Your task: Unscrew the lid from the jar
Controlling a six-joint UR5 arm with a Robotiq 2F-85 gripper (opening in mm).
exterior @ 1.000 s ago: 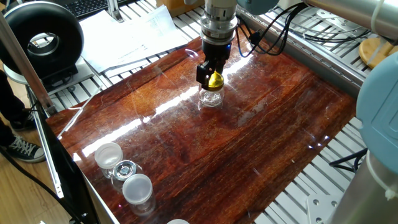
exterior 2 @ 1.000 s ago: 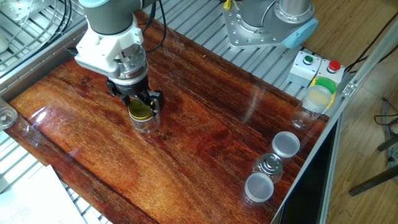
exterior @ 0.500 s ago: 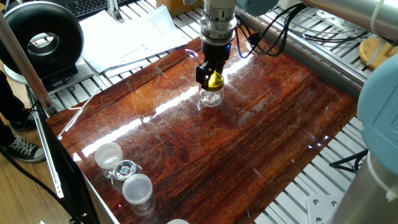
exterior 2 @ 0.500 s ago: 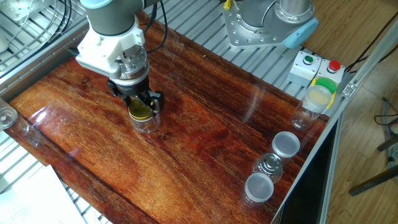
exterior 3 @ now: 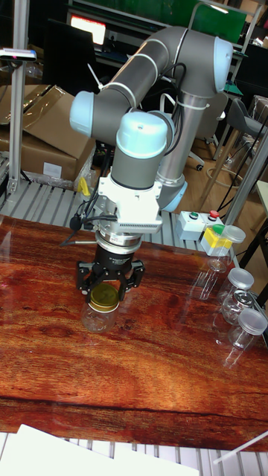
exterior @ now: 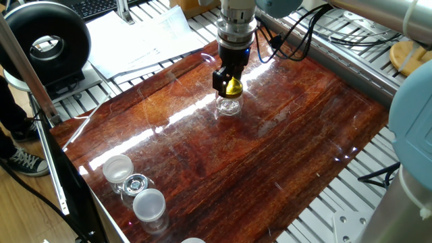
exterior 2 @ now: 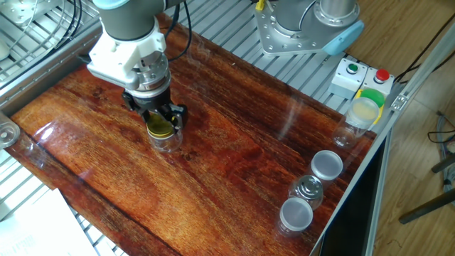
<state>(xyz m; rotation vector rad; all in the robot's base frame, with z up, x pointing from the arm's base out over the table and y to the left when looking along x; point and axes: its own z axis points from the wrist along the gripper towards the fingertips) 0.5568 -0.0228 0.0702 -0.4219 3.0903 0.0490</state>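
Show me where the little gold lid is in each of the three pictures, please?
One fixed view: the lid is upper middle, between the gripper's fingers, on the jar.
The other fixed view: the lid is left of centre, under the arm.
Tall fixed view: the lid is left of centre, tilted toward the camera.
Shared landmark: the three white-capped cups at the table's edge.

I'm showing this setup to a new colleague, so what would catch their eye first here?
Probably the gripper closed on the yellow-gold lid of the small clear jar, standing on the glossy red-brown wooden table toward its far-left part in the other fixed view. Next, the cluster of clear cups with white lids at the table's near-right edge.
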